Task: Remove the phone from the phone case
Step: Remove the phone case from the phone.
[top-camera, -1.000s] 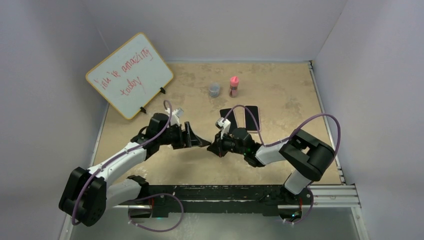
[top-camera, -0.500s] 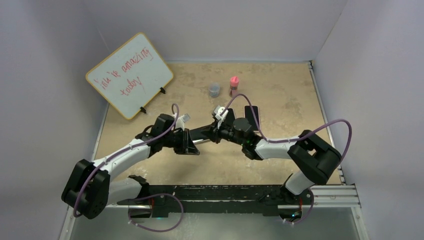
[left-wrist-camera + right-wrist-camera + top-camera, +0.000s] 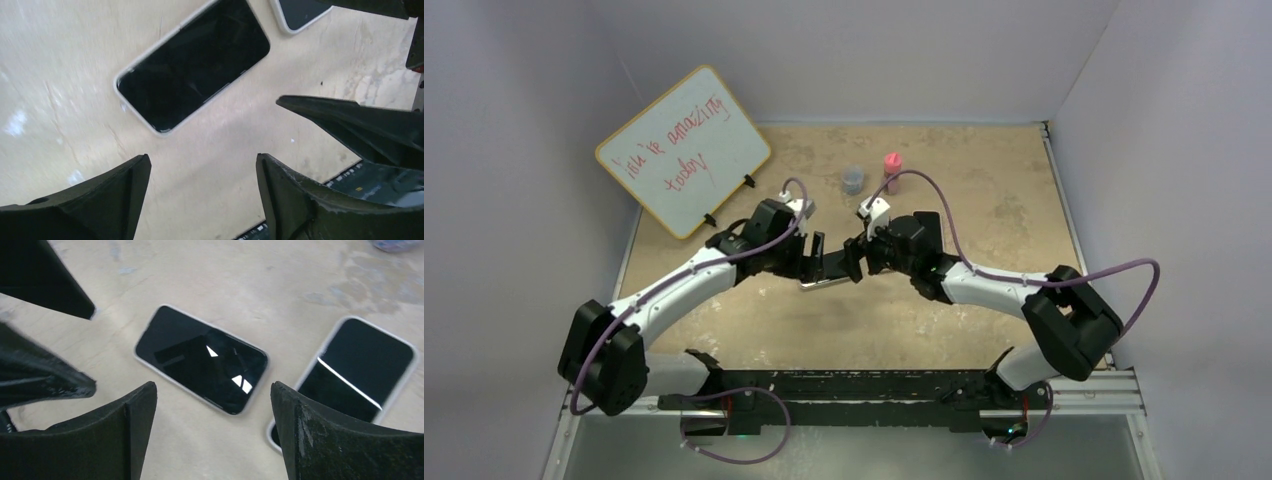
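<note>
White-edged phone (image 3: 201, 360) lying flat, bare tabletop (image 3: 210, 270) along every edge

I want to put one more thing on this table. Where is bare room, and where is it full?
Crowded: the middle, where the left gripper and right gripper hang over one phone and a second phone. Free: the far right table between the pink bottle and the right wall, and the near strip before both grippers.

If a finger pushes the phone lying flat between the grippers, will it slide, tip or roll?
Likely it slides: the phone lies flat, screen up, on the smooth table, so tipping or rolling seems unlikely. Its glossy face shows reflections, so a grip may slip there. It is thin and low, probably hard to pinch from above.
</note>
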Robot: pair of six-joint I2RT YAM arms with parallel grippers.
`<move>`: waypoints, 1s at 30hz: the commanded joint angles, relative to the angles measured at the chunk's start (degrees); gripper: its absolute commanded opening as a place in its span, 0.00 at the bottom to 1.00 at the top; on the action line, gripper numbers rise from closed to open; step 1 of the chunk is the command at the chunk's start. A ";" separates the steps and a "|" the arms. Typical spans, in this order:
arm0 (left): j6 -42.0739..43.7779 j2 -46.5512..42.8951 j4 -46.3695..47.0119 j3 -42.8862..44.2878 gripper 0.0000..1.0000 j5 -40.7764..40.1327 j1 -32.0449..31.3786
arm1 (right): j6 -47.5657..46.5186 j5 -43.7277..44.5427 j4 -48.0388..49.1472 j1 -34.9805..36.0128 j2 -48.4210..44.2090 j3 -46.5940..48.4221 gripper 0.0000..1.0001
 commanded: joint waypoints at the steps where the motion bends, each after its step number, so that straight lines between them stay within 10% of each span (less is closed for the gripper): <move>1: 14.22 6.89 -4.34 9.63 0.81 -9.40 -3.07 | 3.36 1.62 -10.40 -4.79 -1.39 4.51 0.86; 12: 33.02 14.90 6.87 8.00 0.87 -11.72 -3.55 | 12.75 -10.17 -15.45 -10.37 0.66 9.60 0.96; 30: 37.14 14.74 13.95 2.80 0.88 1.55 0.42 | 25.01 -14.76 -13.49 -10.19 13.77 13.66 0.71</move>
